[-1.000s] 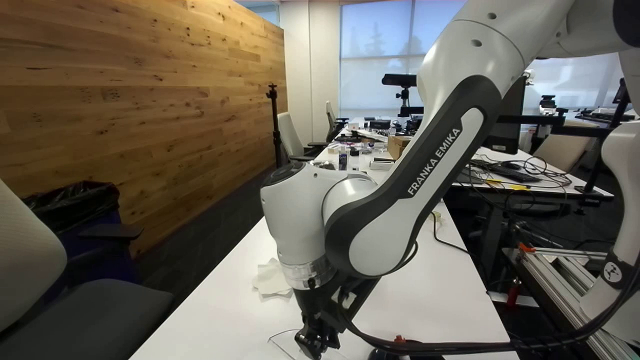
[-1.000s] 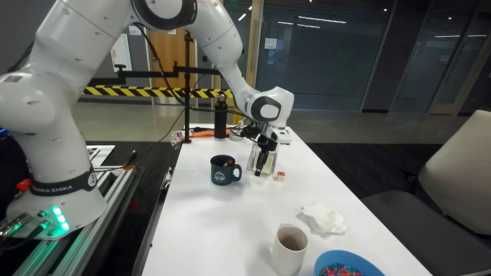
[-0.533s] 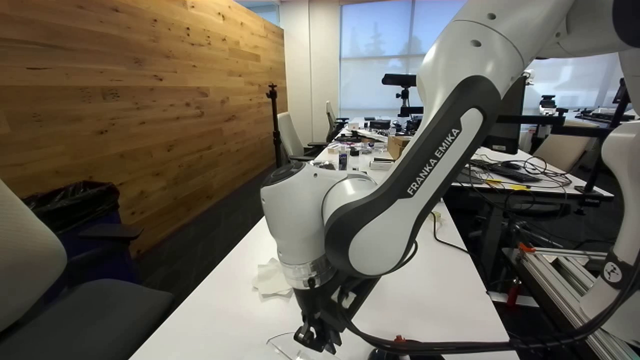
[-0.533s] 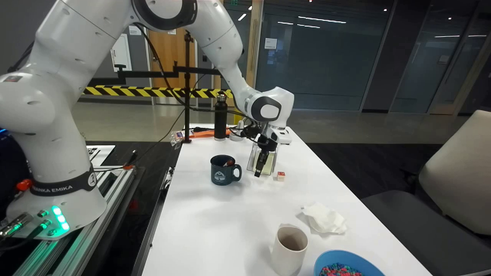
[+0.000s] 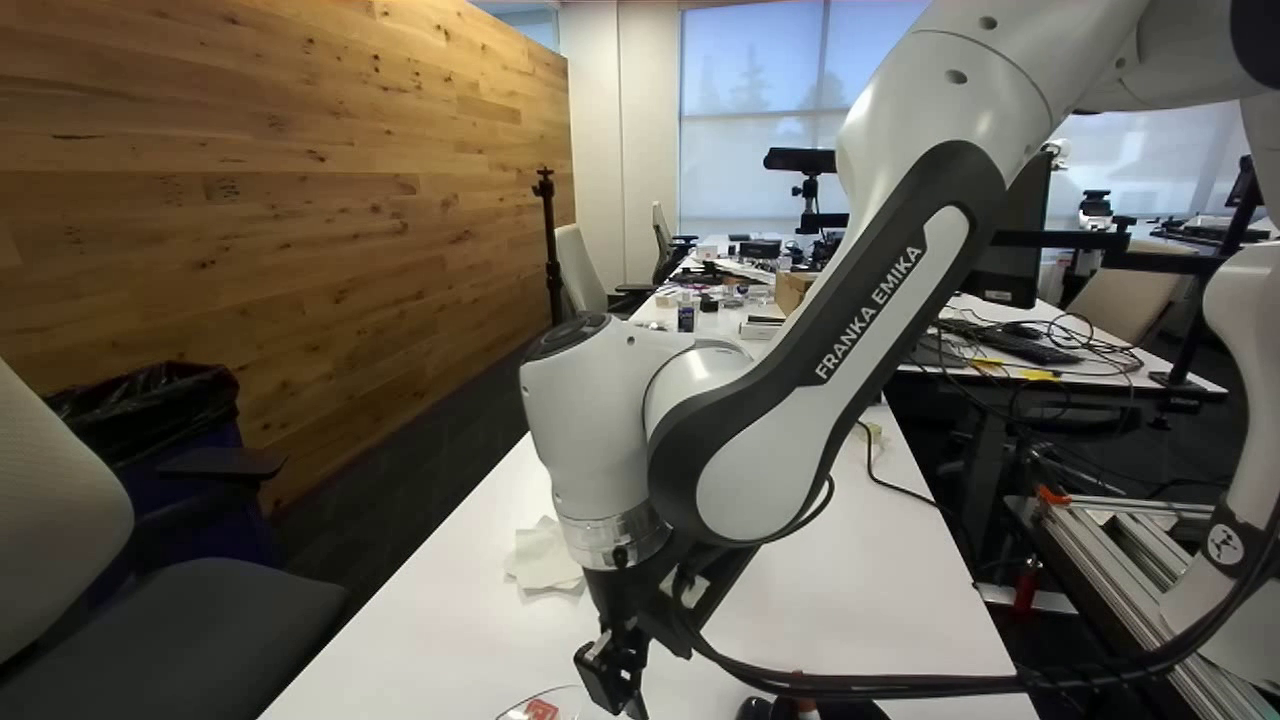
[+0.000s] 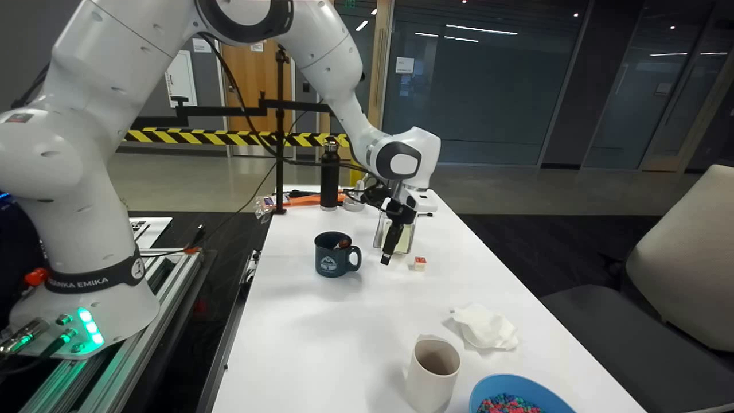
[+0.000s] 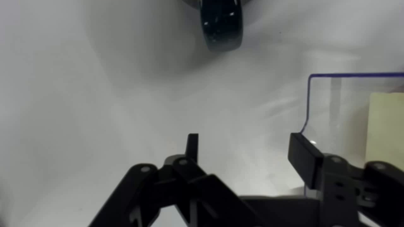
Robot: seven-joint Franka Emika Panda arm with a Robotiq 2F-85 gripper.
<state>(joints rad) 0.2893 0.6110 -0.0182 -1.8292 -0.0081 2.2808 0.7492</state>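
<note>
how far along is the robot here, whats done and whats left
Done: the clear tray appears to have slid slightly away from the small block over the last half second.
In hand: the open gripper has one finger overlapping the tray's edge in the wrist view; I can't tell whether it touches.
Left: moving clear of the tray, it seems, as nothing is pinched between the fingers; the mug stands untouched on the table.

Spread tool [image 7: 247,151] at the edge of a clear tray [image 7: 356,75]

The tool's black fingers [image 7: 303,157] stand wide apart, the pale surface [image 7: 126,110] showing between them. The finger at the right overlaps the tray's purple-edged rim; whether it touches is hard to tell from this angle. Pale yellow paper [image 7: 385,129] shows within the tray's outline, cut off by the frame. A glossy dark mug handle [image 7: 222,28] juts in at the top.
</note>
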